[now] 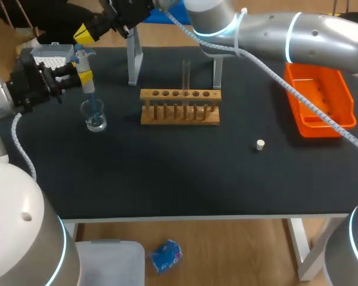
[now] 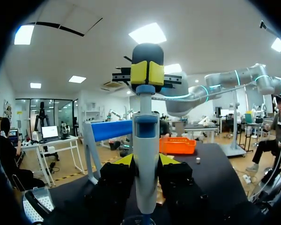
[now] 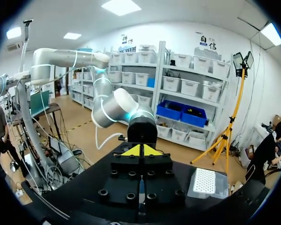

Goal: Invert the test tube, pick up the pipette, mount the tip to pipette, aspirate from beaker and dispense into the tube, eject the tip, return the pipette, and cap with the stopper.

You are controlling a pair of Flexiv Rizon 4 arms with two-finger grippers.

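Pipette (image 2: 146,140), one: long axis upright, lower end down in the one beaker (image 1: 95,117), left of the rack (image 1: 179,113). Left gripper (image 2: 146,162) clamps it. Right gripper (image 3: 140,151), fingers together, sits at its top. One tube (image 1: 186,74) stands upright in the rack.

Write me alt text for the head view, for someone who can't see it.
The left tool holds a pipette upright, its tip in a beaker; the right tool is just above it. A wooden rack with one test tube stands mid-table.
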